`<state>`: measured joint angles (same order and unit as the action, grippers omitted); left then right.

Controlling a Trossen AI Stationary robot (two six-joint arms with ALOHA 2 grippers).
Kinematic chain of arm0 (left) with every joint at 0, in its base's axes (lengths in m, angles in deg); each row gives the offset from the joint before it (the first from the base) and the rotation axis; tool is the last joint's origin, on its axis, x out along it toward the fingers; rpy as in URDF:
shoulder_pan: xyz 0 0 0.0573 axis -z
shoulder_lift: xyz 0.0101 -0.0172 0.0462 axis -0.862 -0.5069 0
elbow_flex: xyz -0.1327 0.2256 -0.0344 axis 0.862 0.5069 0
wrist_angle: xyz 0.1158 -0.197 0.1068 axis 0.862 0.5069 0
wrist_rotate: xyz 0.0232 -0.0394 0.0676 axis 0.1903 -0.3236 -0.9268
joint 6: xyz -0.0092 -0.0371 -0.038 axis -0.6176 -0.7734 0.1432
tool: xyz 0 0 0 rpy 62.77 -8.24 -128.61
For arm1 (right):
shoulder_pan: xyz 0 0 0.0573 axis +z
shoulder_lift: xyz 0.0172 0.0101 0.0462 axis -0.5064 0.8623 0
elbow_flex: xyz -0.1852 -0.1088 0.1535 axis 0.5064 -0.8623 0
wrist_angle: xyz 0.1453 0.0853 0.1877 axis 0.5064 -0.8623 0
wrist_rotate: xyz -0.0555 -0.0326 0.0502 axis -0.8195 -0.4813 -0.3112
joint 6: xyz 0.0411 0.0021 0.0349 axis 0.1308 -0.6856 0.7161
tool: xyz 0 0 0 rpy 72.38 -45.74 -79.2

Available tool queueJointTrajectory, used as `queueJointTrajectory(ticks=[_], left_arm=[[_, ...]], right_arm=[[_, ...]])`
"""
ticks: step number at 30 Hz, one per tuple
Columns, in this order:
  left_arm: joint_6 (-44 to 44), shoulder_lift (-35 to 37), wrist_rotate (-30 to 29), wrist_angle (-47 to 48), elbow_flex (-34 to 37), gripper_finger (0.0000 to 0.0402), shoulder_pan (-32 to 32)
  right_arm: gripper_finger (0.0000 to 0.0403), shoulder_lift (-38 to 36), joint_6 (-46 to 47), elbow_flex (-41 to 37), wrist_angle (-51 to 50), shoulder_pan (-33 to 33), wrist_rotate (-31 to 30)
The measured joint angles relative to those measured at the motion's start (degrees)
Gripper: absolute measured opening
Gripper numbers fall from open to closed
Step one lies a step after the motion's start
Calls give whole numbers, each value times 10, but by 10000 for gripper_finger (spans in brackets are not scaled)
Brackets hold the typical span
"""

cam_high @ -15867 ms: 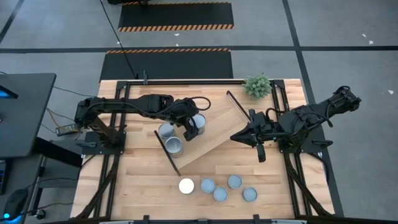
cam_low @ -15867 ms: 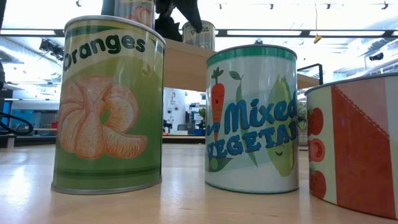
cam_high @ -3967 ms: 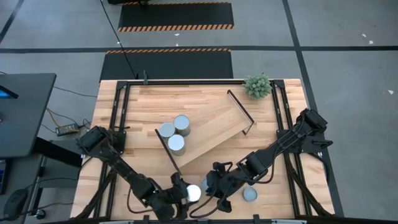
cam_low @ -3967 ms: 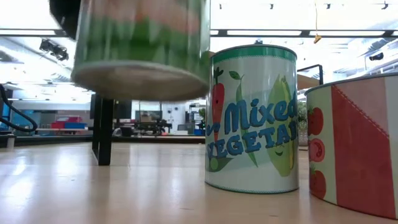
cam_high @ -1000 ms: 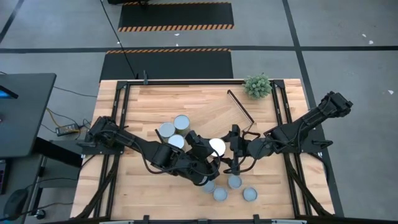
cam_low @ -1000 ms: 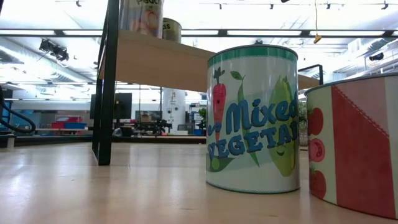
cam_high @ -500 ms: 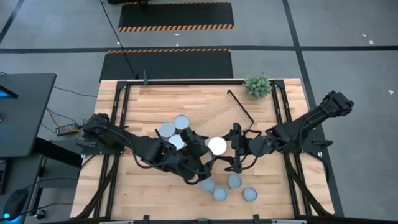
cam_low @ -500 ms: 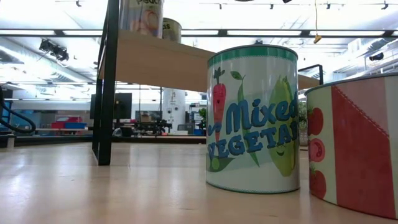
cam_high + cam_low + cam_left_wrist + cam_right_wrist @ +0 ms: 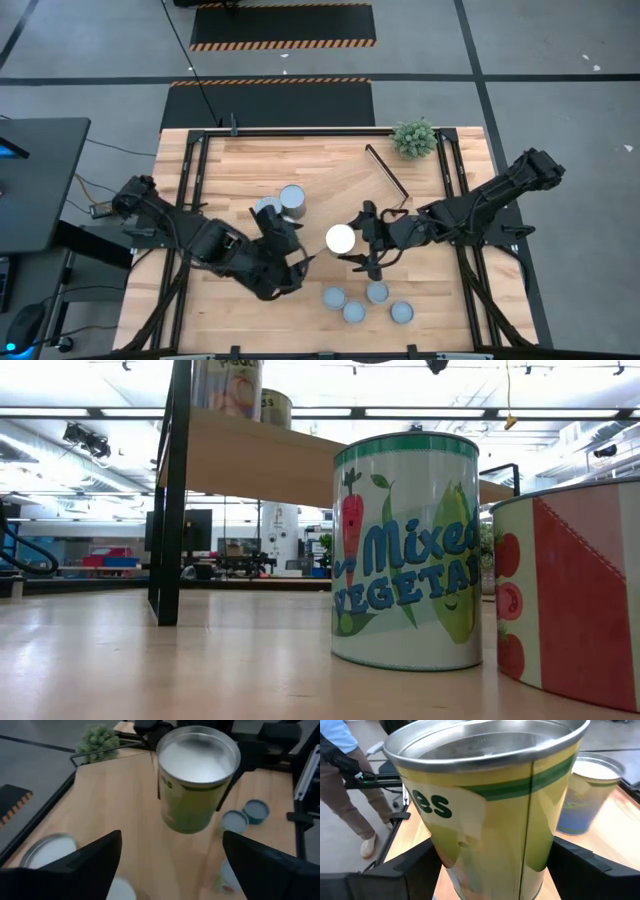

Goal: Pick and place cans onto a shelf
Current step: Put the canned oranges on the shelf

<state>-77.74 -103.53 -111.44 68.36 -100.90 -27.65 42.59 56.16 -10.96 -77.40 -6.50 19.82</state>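
White-topped can [image 9: 340, 238] sits gripped in the right gripper [image 9: 352, 241].

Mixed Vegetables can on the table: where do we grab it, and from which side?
Take the Mixed Vegetables can by its round side wall, about mid-height: it stands upright, so fingers closing across its width should seat squarely. Come from the bare-table side, at the low view's left; the tomato can crowds the other side. The left gripper looks open and free.

A robotics lab: hazard-striped floor mats [image 9: 282, 27], distant workbenches [image 9: 90, 565].
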Motion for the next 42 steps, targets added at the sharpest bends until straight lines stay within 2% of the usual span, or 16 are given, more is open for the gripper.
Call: queueJointTrajectory(ticks=[10,16,23,33,42], left_arm=[[-46,86,-32,-19,100,285,27],[-41,150,-34,-101,174,251,22],[-33,200,-42,-177,240,215,16],[-13,208,-42,-211,247,183,17],[2,208,-44,-211,247,181,16]], right_arm=[[320,79,-17,0,93,-52,48],[320,94,-18,0,95,-85,53],[320,112,-17,0,99,-122,99],[320,121,-3,-15,122,-150,126],[326,120,1,-40,135,-152,126]])
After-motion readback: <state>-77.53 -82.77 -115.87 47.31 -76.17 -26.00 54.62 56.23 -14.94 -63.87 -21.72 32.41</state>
